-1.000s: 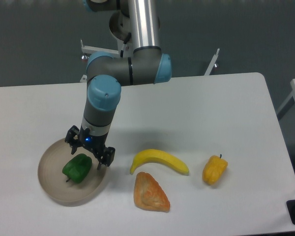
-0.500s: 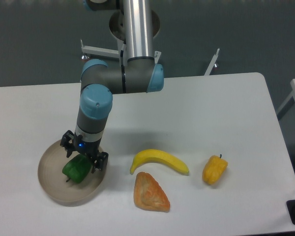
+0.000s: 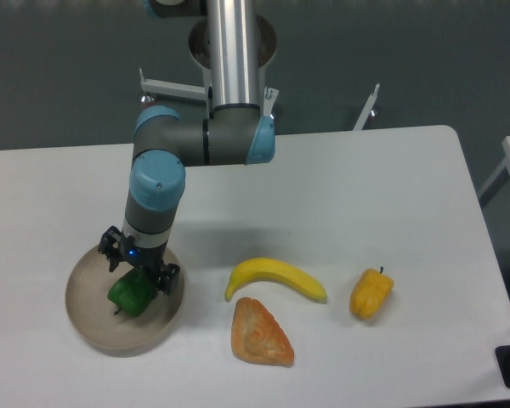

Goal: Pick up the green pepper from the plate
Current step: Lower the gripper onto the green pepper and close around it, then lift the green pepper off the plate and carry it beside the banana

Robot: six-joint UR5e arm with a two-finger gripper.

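Since the earlier frames the gripper (image 3: 139,268) has slid left and down, from beside the green pepper (image 3: 130,293) to right over it, inside the rim of the plate (image 3: 85,314). Its jaws stand wide, one finger at the pepper's upper left and the other at its right, with nothing held between them yet. The pepper lies in the middle of the plate at the counter's (image 3: 348,187) front left, its upper part hidden behind the gripper body, so I cannot tell whether the fingers already touch it. This looks like the end of the approach: the next move calls for a little more descent so the fingers straddle the lumpy body, then closing and lifting straight up without dragging the plate. Well apart to the right lie a banana (image 3: 275,277), an orange wedge (image 3: 260,334) and a yellow-orange pepper (image 3: 371,293).
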